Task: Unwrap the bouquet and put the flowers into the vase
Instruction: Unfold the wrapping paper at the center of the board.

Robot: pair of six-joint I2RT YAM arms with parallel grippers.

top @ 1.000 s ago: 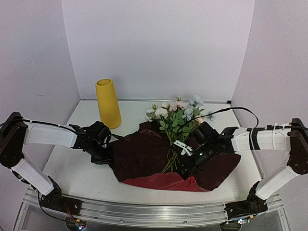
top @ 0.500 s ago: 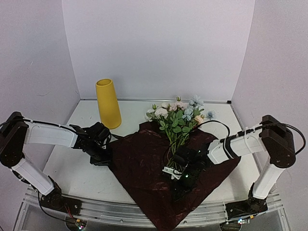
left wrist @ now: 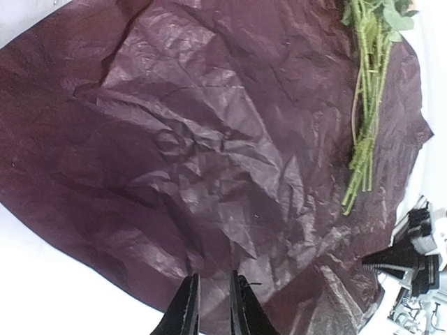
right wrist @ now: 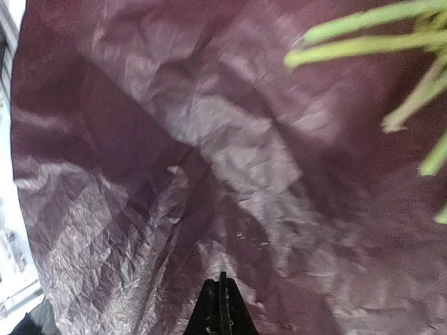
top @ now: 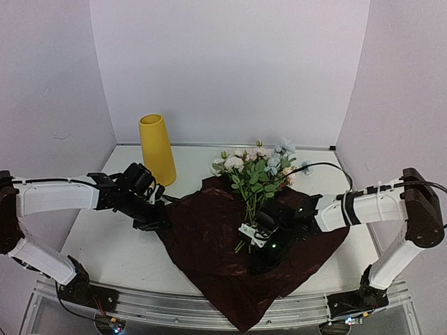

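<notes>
Flowers [top: 258, 171] lie on flat dark red paper [top: 209, 237]; left end effector [left wrist: 213, 280] slightly parted at its edge, right end effector [right wrist: 222, 285] closed.

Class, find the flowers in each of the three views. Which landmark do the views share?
Top external: flowers at the centre, heads toward the back wall.
Left wrist: stems and some leaves, top right.
Right wrist: stem ends, top right.
Shared landmark: the paper under them.
</notes>
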